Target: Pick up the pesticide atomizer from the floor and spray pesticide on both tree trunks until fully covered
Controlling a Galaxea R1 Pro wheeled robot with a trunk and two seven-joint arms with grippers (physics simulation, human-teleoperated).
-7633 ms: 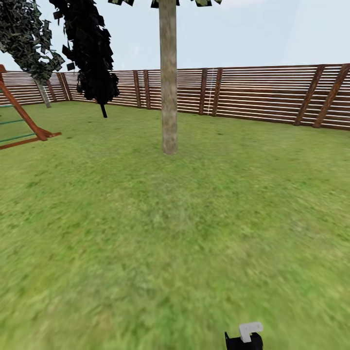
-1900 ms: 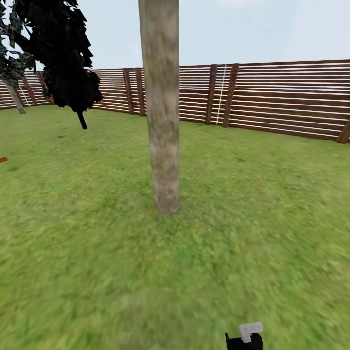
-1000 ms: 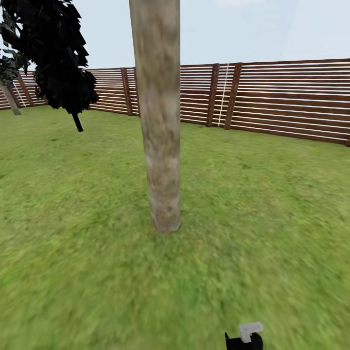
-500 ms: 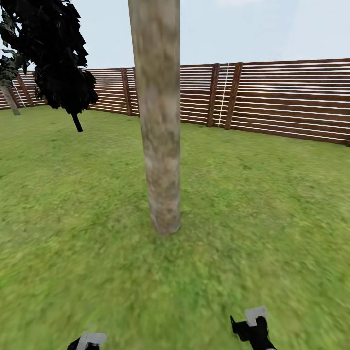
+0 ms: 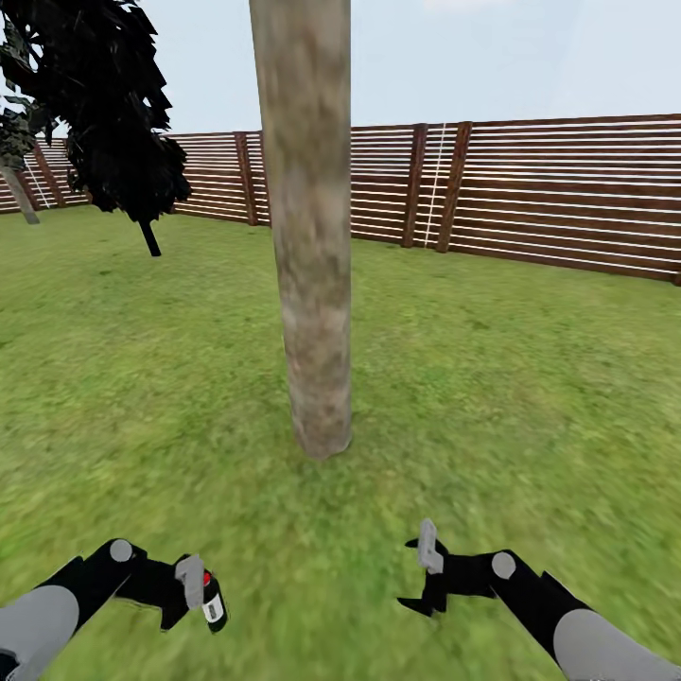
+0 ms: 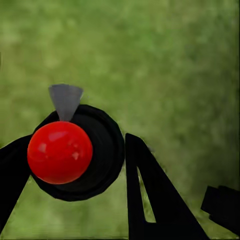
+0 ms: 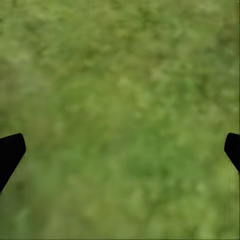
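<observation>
While left claw (image 5: 194,594) grips atomizer (image 5: 214,602) (upright), trunk (image 5: 312,284) stands well apart.

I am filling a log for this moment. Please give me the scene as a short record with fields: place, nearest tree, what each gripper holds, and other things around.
place: lawn ringed by a wooden slat fence
nearest tree: tree trunk, upright, straight ahead
left gripper: shut on the pesticide atomizer, red cap facing the wrist camera
right gripper: open, fingers wide apart, holds nothing
other: dark conifer-like tree at far left
</observation>
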